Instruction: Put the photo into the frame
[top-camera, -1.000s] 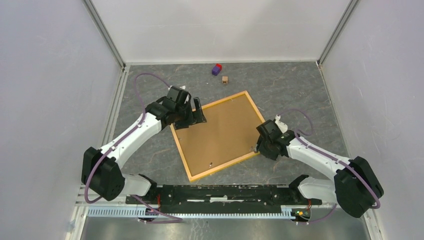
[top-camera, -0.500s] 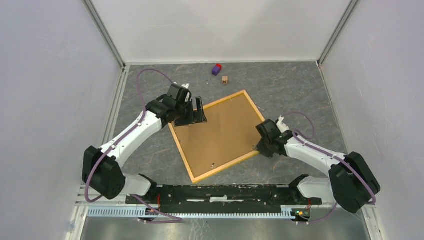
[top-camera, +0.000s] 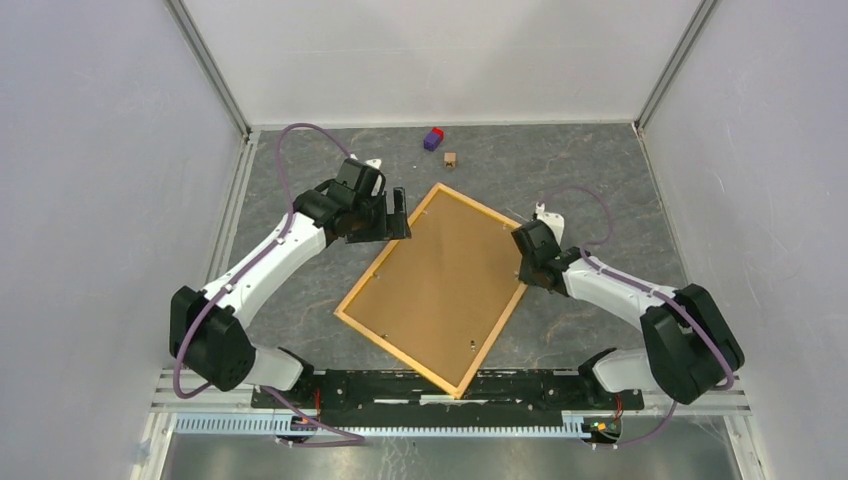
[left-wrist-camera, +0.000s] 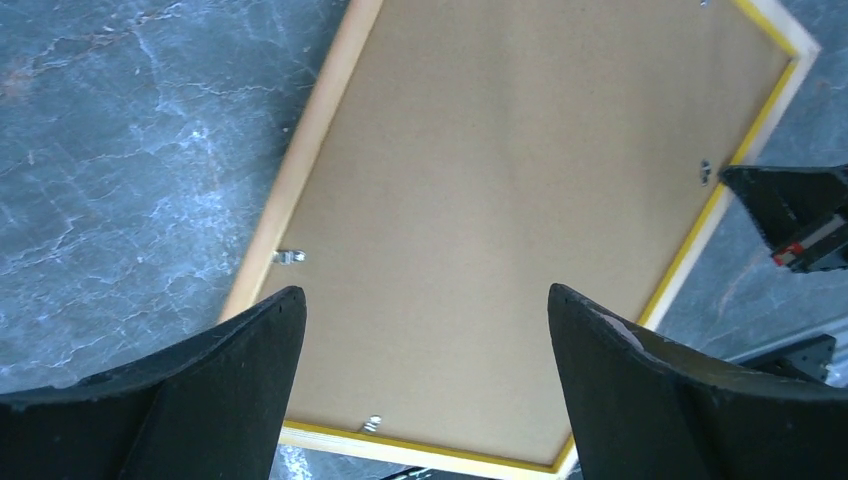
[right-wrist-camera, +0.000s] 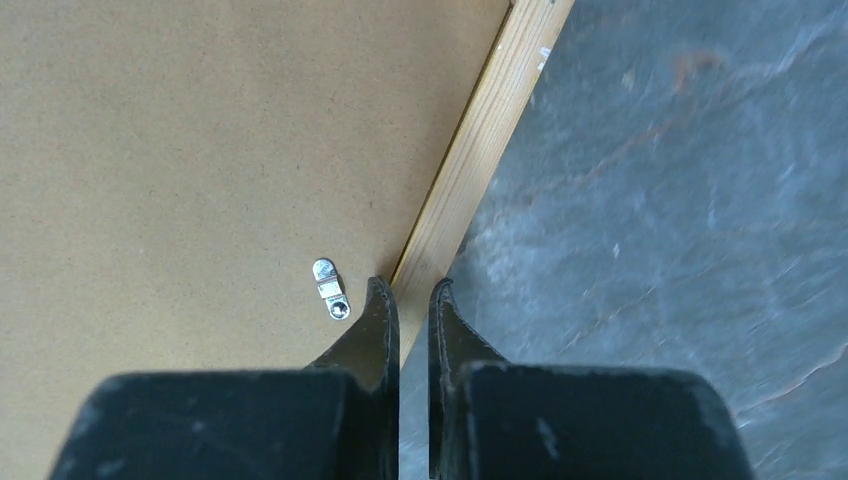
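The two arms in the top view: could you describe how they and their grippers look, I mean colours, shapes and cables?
The left arm and the right arm have smooth white links between bulky black joints. A thin purple cable loops along each. The left gripper and the right gripper are black, each with two matte fingers tapering to curved tips.

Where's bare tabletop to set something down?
Bare table: far right corner beyond the frame, and left of it. Crowded: far edge by the purple block and brown block; frame's edges at the left pincer and right pincer.
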